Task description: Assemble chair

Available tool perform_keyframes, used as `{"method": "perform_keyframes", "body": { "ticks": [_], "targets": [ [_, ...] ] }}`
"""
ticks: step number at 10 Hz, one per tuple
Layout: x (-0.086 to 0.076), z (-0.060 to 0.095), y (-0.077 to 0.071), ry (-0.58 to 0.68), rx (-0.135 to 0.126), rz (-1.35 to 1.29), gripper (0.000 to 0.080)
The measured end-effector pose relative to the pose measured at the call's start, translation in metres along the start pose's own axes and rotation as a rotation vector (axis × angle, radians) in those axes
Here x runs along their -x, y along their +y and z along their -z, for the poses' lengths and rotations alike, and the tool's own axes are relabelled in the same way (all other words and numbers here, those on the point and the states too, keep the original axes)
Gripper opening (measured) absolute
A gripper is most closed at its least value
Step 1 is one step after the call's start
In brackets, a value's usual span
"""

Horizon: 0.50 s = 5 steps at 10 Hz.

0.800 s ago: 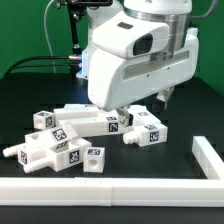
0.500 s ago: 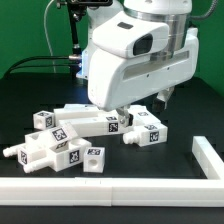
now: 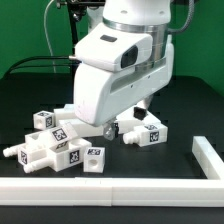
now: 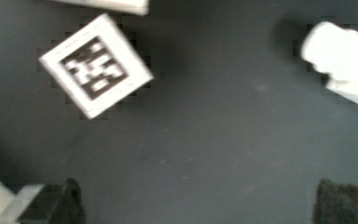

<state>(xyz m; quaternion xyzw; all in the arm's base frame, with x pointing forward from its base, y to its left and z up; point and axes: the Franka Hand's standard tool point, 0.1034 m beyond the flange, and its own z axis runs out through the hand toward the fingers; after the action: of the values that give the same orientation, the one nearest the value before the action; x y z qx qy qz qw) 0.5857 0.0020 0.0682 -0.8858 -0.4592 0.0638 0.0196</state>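
Note:
Several white chair pieces with black-and-white tags lie in a loose pile on the black table: blocky parts (image 3: 62, 152) toward the exterior view's left and a tagged block (image 3: 148, 133) to the right. The arm's big white wrist, with the gripper's fingers showing below it, hides the middle of the pile in the exterior view. In the wrist view the gripper (image 4: 202, 205) is open, its two dark fingertips (image 4: 55, 203) far apart with only bare black table between them. A tagged white piece (image 4: 98, 62) and another white piece (image 4: 345, 60) lie beyond the fingers, untouched.
A long low white rail (image 3: 110, 186) runs along the front edge and turns up at the exterior view's right (image 3: 207, 155). Black cables (image 3: 45, 60) hang behind the arm.
The arm has swung toward the exterior view's left and lowered over the pile, now covering the long tagged piece that showed before. The chair pieces have not moved.

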Motion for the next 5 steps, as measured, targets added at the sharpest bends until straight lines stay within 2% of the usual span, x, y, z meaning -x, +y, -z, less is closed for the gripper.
{"method": "perform_keyframes", "body": {
  "ticks": [3, 4, 5],
  "targets": [
    [0.003, -0.003, 0.001, -0.001, -0.005, 0.020, 0.0650],
    [0.005, -0.006, 0.005, 0.011, 0.011, 0.066, 0.0650],
    [0.013, -0.016, 0.013, 0.038, 0.049, 0.145, 0.0650]
  ]
}}
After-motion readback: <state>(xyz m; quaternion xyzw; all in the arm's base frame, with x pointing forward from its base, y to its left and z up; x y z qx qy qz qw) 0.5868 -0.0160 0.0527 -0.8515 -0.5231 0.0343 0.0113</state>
